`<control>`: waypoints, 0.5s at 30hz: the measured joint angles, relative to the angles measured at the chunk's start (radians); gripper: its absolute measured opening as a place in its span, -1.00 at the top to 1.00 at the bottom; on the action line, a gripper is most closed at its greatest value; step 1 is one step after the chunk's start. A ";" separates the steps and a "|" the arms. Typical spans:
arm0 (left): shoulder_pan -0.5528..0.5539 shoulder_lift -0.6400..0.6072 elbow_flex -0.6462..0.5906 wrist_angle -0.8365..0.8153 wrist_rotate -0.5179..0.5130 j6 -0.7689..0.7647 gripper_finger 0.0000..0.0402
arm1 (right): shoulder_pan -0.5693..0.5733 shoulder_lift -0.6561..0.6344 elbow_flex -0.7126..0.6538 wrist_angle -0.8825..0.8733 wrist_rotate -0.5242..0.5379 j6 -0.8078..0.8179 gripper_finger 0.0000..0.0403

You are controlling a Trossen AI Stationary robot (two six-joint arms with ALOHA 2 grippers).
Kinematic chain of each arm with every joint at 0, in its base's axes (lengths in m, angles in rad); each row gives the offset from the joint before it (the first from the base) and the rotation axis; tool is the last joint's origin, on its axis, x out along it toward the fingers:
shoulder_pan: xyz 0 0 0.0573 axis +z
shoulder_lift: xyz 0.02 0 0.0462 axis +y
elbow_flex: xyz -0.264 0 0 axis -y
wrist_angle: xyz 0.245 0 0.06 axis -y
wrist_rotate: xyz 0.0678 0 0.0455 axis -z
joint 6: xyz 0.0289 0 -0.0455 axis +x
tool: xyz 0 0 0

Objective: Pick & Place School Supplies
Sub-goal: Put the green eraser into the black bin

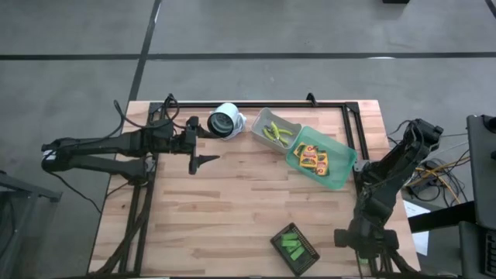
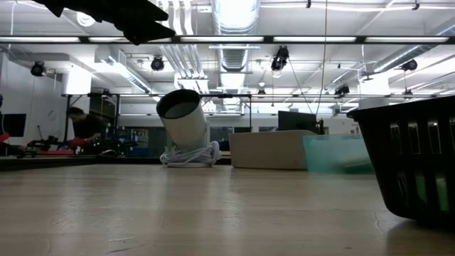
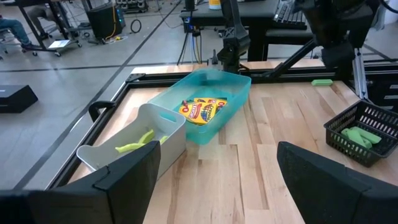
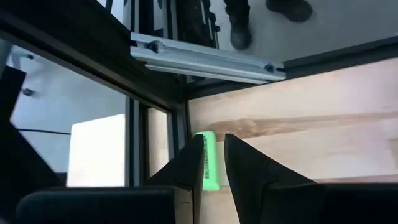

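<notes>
Right hand (image 4: 213, 167) above green block (image 4: 208, 163), yellow packs (image 1: 314, 158) in green bin (image 1: 341, 174)

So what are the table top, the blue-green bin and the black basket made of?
The table top looks like wood, jointed strips with visible grain and a smooth sealed finish. The blue-green bin seems to be thin plastic: it is see-through, with the yellow packs showing through its wall. The black basket is probably moulded plastic, with a slotted lattice wall.

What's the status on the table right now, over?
Left gripper open, hovering mid-table, empty. Right gripper nearly shut, hovering above a green block at the table's right edge; not gripped yet. Crayon packs in green bin. Nothing in the way.
</notes>
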 joint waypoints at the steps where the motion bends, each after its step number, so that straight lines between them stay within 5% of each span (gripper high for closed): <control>1: 0.000 0.000 0.000 0.000 0.000 0.000 -0.63 | -0.002 0.008 0.005 -0.001 0.000 -0.020 0.70; 9: 0.000 0.000 0.000 -0.001 0.000 0.000 -0.63 | -0.039 0.016 0.040 -0.011 0.018 -0.045 0.70; 15: 0.000 0.000 0.000 -0.001 0.000 0.000 -0.63 | -0.099 0.004 0.101 0.067 0.287 0.421 0.70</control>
